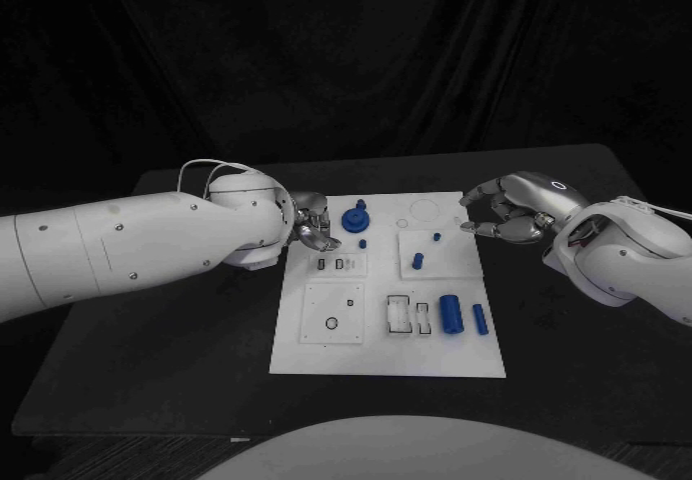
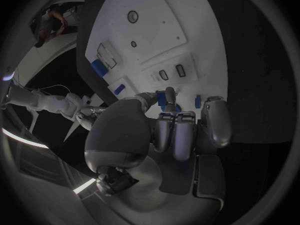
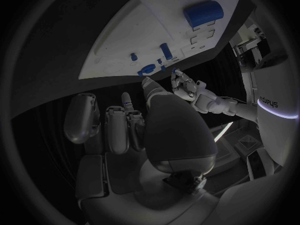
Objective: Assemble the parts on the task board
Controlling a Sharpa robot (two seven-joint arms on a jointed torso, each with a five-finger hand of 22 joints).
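Table (image 1: 173, 350): black, carries all items.

Task board (image 1: 389, 355): white plate at centre of table, with recessed slots and outlines.

Left hand (image 1: 306, 228): at the board's 10 o'clock edge, just beside the knobbed part; fingers (image 2: 177, 135) curled in, and whether they touch the part cannot be told.

Right hand (image 1: 505, 212): at the board's 2 o'clock corner, over the table edge of the board; fingers curled together, nothing seen in them.

Knobbed part (image 1: 355, 217): blue, upright, 11 o'clock on board.

Cylinder part (image 1: 451, 314): blue, lying at 4 o'clock.

Bar part (image 1: 479, 319): blue, just beside the cylinder part.

Peg part (image 1: 418, 261): blue, small, 1 o'clock.
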